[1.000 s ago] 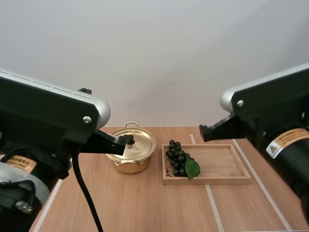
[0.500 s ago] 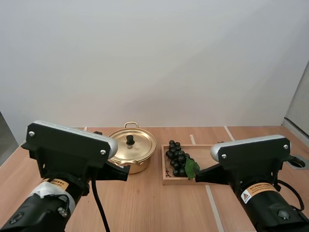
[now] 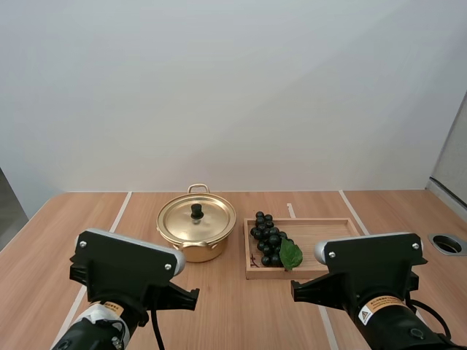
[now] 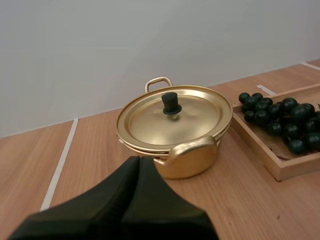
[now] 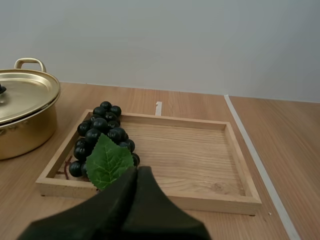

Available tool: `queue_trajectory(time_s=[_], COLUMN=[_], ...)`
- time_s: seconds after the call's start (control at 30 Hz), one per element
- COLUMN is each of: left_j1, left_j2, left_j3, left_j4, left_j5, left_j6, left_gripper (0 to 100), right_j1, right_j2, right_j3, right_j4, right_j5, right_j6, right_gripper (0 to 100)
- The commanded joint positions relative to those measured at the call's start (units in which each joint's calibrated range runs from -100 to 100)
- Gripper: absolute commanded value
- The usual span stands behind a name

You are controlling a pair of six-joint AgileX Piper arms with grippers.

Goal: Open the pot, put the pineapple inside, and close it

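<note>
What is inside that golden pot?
The inside cannot be seen: a golden lid with a black knob sits closed on the pot. Beside it, a bunch of dark grapes lies in the wooden tray.

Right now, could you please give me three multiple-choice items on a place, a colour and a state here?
1. The bunch of dark grapes lies: A. inside the round golden metal pot B. in the rectangular wooden tray C. atop the flat golden lid
2. The lid's knob is: A. red B. white C. black
3. The lid is: A. closed on the pot B. in the tray C. upside down
B: grapes sit inside the tray's rim. C: the knob shows black against gold. A: the lid covers the pot's mouth.
</note>
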Motion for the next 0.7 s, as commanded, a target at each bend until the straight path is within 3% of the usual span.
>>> queue_trajectory(time_s=[0.0,0.23,0.3,0.5,0.67], left_j1=[-0.13,0.31,-0.11,-1.78,-1.94], left_j2=[-0.3,-0.3,-0.3,-0.3,-0.3], left_j3=[0.1,0.1,0.1,0.1,0.1], left_j4=[0.0,0.0,0.0,-3.5,-7.1], left_j5=[-2.4,-2.4,-2.4,-4.3,-0.8], left_j6=[-4.3,-7.9,-7.9,-7.1,5.3], left_gripper=[8,50,57,57,57], right_j1=[-0.6,-1.3,-1.3,-1.4,-1.4], right_j2=[-0.4,-0.4,-0.4,-0.4,-0.4], right_j3=[0.1,0.1,0.1,0.1,0.1], right_j4=[0.3,0.4,0.4,0.4,0.4], right_j5=[0.5,-0.1,-0.1,-0.1,-0.1], right_j6=[0.0,0.0,0.0,0.0,0.0], right_gripper=[0,0,0,0,0])
